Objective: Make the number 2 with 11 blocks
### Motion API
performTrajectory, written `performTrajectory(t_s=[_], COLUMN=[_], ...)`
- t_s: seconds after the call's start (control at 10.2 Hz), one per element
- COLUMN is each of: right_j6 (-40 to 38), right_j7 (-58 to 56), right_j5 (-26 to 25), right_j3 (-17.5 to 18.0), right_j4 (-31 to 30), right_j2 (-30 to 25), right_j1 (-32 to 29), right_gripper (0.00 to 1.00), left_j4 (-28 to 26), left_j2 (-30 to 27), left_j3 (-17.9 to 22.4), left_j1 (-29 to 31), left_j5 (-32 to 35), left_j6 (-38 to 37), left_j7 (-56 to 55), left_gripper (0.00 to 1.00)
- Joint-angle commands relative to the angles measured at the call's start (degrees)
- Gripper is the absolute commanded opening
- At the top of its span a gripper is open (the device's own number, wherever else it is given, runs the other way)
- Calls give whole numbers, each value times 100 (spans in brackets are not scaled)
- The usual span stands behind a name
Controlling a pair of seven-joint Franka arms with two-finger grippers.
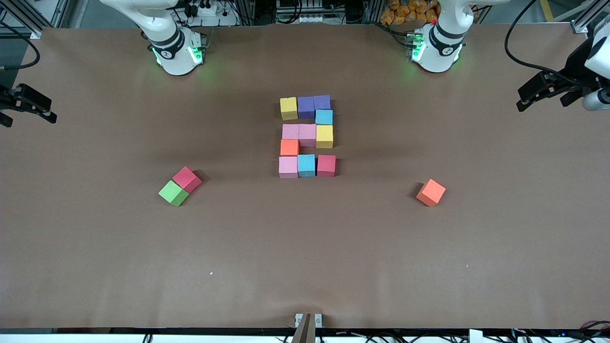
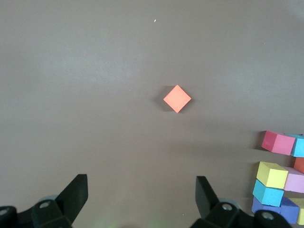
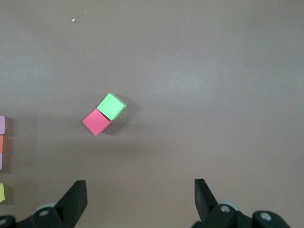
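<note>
Already the blocks (image 1: 307, 137) read as a 2 at mid-tabletop (image 1: 305, 247), so both the left gripper (image 1: 541, 93) and right gripper (image 1: 26, 107), fingers spread and empty, should wait by the end edges.

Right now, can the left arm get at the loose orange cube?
Probably yes. The loose orange cube sits alone on bare table toward the left arm's end, nothing touching it. The left pincer hangs open and empty with a clear line to it.
</note>
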Motion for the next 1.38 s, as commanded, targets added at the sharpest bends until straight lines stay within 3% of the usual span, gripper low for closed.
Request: performTrajectory(t_s=[0.0, 1.28], right_j6=[-2, -2], right_j7=[-87, -87], right_j5=[-17, -8], right_j3=[54, 63], right_j4=[98, 99], right_j2=[59, 59], right_j1=[-61, -61], right_gripper=[100, 100], left_j4=[82, 162], left_j2=[39, 110], left_j3=[54, 10], left_j1=[-80, -115], left_j5=[48, 57], left_j6=[-78, -316], left_j7=[-5, -23], left_gripper=[100, 100])
